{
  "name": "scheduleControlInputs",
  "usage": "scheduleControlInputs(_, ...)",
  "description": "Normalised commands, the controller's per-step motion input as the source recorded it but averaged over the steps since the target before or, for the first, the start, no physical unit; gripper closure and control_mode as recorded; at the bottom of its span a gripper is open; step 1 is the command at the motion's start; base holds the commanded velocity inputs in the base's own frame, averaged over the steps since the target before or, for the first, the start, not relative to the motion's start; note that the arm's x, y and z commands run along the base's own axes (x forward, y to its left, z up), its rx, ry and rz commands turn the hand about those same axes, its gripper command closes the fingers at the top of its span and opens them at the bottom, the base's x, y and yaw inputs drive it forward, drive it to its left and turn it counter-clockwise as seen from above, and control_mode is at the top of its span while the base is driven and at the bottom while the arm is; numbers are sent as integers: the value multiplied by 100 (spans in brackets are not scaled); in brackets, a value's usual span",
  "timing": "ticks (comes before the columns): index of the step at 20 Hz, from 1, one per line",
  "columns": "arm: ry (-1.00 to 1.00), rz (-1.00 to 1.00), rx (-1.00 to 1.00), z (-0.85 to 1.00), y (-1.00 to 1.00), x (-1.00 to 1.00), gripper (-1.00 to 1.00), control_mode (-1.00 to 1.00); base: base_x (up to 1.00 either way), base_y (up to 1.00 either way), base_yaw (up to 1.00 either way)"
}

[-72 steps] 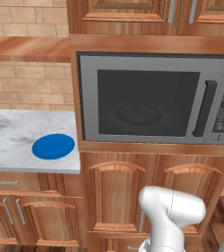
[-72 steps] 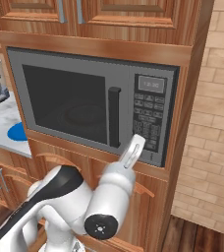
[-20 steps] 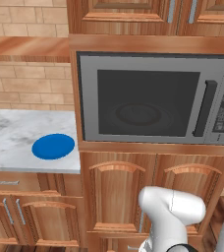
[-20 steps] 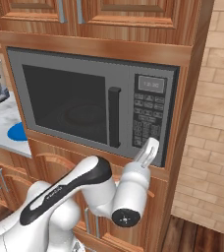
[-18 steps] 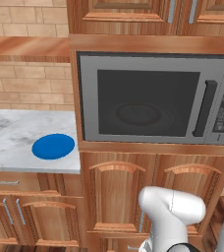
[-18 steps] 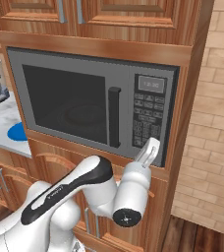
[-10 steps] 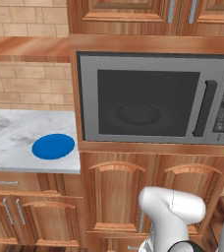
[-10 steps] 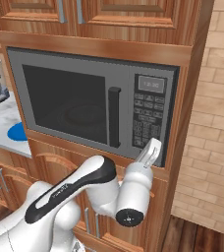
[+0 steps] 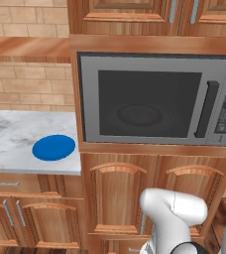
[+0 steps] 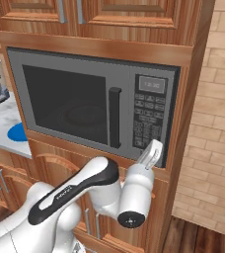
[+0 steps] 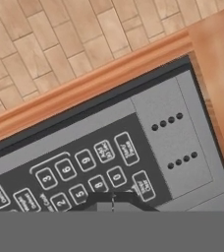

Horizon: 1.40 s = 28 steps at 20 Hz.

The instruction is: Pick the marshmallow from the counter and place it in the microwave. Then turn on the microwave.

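The arm [image 10: 75, 190] rises from the lower left of the right base view, bends at a dark-banded elbow and reaches up and to the right, so that the white wrist sits below the microwave's [image 10: 92, 106] lower right corner. From the wrist the gripper [image 10: 153, 147] slants upward, its tip at the bottom edge of the keypad [image 10: 148, 121]. In the left base view the arm's white shoulder [image 9: 173, 211] shows low in front of the cabinet doors [image 9: 154, 198], and a sliver of the hand sits at the right edge, just under the microwave [image 9: 157, 99].

In the hand view the gripper [image 11: 112, 201] is pressed shut, the two dark tips meeting with no gap and nothing between them. They point at the lowest rows of number buttons on the keypad [image 11: 79, 172], just under the 8 and beside the 0; whether they touch the panel I cannot tell. The view is rolled, so the keypad runs aslant, with a grey panel with two rows of small holes [image 11: 173, 142] to its right and the wooden surround [image 11: 84, 93] beyond.

The microwave door is closed, its black handle [image 10: 114, 117] upright beside the keypad. Through the dark glass a round plate [image 9: 140, 115] shows faintly; the marshmallow cannot be made out. To the left, the counter [image 9: 16, 144] carries a blue plate [image 9: 54, 148].
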Motion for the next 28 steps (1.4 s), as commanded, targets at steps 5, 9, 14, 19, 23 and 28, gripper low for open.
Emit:
scheduleControlInputs(5, -2, 0, 0, -4, 0, 9, 100, -100, 0, 0, 0)
scheduleControlInputs(9, -1, 0, 0, -2, 0, 8, 100, -100, 0, 0, 0)
scheduleControlInputs(14, 0, 0, 0, -3, 0, 9, 100, -100, 0, 0, 0)
scheduleControlInputs(19, 0, 0, 0, -5, -2, 10, 100, -100, 0, 0, 0)
scheduleControlInputs(23, 0, 0, 0, -6, -3, 12, 100, -100, 0, 0, 0)
scheduleControlInputs(28, 0, 0, 0, -4, -7, 9, 100, -100, 0, 0, 0)
